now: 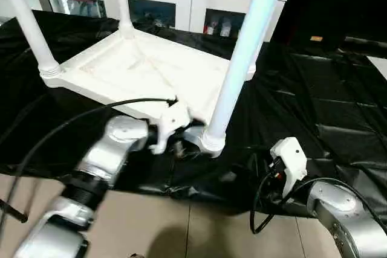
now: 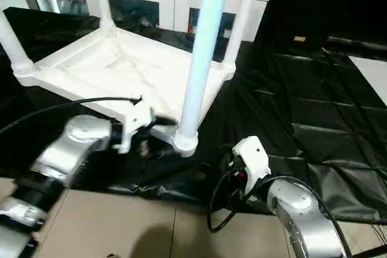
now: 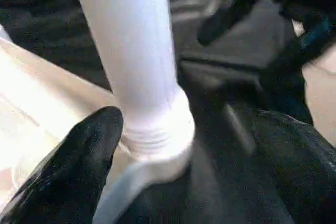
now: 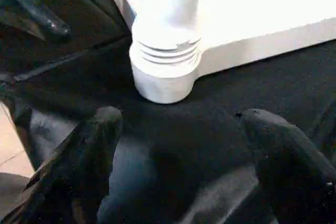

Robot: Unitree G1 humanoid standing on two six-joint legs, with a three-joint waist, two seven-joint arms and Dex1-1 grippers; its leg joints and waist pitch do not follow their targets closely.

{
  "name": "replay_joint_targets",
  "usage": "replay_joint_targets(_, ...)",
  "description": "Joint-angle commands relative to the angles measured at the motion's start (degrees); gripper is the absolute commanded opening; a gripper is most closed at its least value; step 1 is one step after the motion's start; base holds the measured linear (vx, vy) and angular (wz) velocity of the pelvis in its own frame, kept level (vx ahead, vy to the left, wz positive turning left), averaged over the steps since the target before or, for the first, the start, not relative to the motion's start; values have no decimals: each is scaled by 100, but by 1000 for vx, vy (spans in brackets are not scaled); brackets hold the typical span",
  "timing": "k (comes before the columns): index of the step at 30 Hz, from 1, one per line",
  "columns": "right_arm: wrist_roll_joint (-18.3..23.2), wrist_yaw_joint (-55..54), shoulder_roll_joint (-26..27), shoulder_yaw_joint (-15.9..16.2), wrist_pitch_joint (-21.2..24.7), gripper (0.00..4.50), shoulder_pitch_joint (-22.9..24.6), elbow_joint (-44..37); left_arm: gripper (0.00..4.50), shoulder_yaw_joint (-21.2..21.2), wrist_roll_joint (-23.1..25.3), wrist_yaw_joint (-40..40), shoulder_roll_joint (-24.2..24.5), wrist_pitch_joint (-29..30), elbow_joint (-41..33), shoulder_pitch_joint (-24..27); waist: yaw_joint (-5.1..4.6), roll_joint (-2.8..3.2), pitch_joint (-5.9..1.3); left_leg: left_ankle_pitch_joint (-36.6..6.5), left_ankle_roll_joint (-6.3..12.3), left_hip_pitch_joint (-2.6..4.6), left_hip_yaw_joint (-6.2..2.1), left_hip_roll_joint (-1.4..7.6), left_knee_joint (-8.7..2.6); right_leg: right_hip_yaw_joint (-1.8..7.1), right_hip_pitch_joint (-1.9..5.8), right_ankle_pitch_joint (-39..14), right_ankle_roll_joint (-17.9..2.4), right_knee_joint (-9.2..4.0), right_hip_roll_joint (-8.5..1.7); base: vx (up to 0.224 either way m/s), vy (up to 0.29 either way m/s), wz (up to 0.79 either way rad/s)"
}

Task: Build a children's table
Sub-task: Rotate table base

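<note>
Your children's table (image 1: 145,67) lies upside down on the black sheet (image 1: 326,101), its legs pointing straight up. Your left claw (image 3: 173,145) stands open around the near leg (image 1: 242,58)'s base; your right claw (image 4: 181,153) hangs open nearby.

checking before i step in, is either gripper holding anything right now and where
Nothing is held. The left gripper is open beside the base of the nearest table leg, not clamped on it. The right gripper is open over the black sheet.

No text, label or number can be read — none anywhere.
</note>
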Motion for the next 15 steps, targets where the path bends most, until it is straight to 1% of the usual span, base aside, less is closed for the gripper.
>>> replay_joint_targets(1, -3, 43, -78, -25, -105, 389, -37, 51, 449, -105, 175, 21, 2, -61, 62, -143, -10, 58, -318, -1745, -52, 148, -95, 209, -496, 160, 209, -1581, -1030, -318, -222, 0, 0, 0)
replay_joint_targets(2, -32, 69, -107, -1, -129, 389, -55, 69, 449, -174, 376, 149, -8, -183, 360, -329, -12, 52, -316, -1724, -52, 130, -100, 211, -499, 162, 219, -1613, -1011, -327, -232, 0, 0, 0)
replay_joint_targets(3, -35, 84, -120, 7, -126, 389, -71, 70, 449, -240, 510, 234, -16, -242, 520, -437, 1, 57, -323, -1750, -58, 161, -92, 203, -480, 163, 194, -1663, -990, -333, -231, 0, 0, 0)
replay_joint_targets(4, -36, 97, -130, 13, -122, 389, -84, 71, 449, -297, 625, 307, -21, -290, 651, -526, -8, 50, -315, -1756, -46, 139, -98, 200, -491, 163, 202, -1697, -968, -348, -227, 0, 0, 0)
replay_joint_targets(5, -22, 137, -149, 29, -103, 389, -96, 47, 449, -363, 741, 359, -36, -243, 775, -619, -8, 43, -318, -1753, -50, 131, -99, 196, -487, 160, 213, -1717, -942, -343, -225, 0, 0, 0)
replay_joint_targets(6, 1, 203, -182, 58, -66, 389, -100, -2, 449, -456, 888, 400, -44, -234, 891, -710, -4, 53, -321, -1695, -50, 118, -112, 201, -492, 160, 231, -1733, -923, -339, -246, 0, 0, 0)
replay_joint_targets(7, 6, 223, -194, 67, -52, 389, -98, -18, 449, -483, 928, 410, -43, -244, 915, -729, -1, 44, -328, -1646, -43, 124, -110, 205, -482, 159, 227, -1685, -936, -337, -248, 0, 0, 0)
replay_joint_targets(8, 9, 343, -292, 133, 6, 389, -64, -126, 449, -641, 1178, 536, -35, -262, 1025, -824, -3, 51, -329, -1609, -27, 120, -108, 203, -480, 160, 228, -1617, -960, -330, -243, 0, 0, 0)
replay_joint_targets(9, -24, 385, -349, 167, 14, 389, -49, -170, 449, -707, 1297, 580, -39, -319, 1083, -865, 1, 60, -335, -1555, 1, 118, -114, 210, -473, 158, 243, -1495, -979, -313, -238, 0, 0, 0)
replay_joint_targets(10, -41, 394, -372, 174, 12, 389, -41, -190, 449, -731, 1352, 620, -47, -264, 1107, -878, -3, 51, -337, -1514, 29, 111, -107, 208, -471, 162, 247, -1429, -988, -320, -237, 0, 0, 0)
replay_joint_targets(11, -61, 397, -392, 178, 5, 389, -33, -207, 449, -752, 1406, 659, -58, -197, 1130, -889, -1, 53, -340, -1462, 40, 105, -108, 207, -466, 160, 254, -1351, -1018, -298, -242, 0, 0, 0)
replay_joint_targets(12, -54, 388, -388, 163, -3, 389, -32, -203, 449, -799, 1504, 688, -44, -234, 1170, -894, -7, 40, -349, -1382, 89, 97, -105, 204, -457, 157, 258, -1242, -1073, -291, -239, 0, 0, 0)
replay_joint_targets(14, -35, 371, -378, 126, -8, 389, -33, -198, 449, -881, 1674, 812, -23, -277, 1268, -895, -5, 46, -353, -1339, 127, 106, -100, 210, -447, 158, 250, -1142, -1158, -282, -241, 0, 0, 0)
replay_joint_targets(15, -25, 366, -374, 105, -10, 389, -38, -195, 449, -931, 1769, 885, -22, -354, 1378, -900, -9, 41, -353, -1348, 155, 101, -98, 206, -441, 155, 253, -1140, -1168, -285, -232, 0, 0, 0)
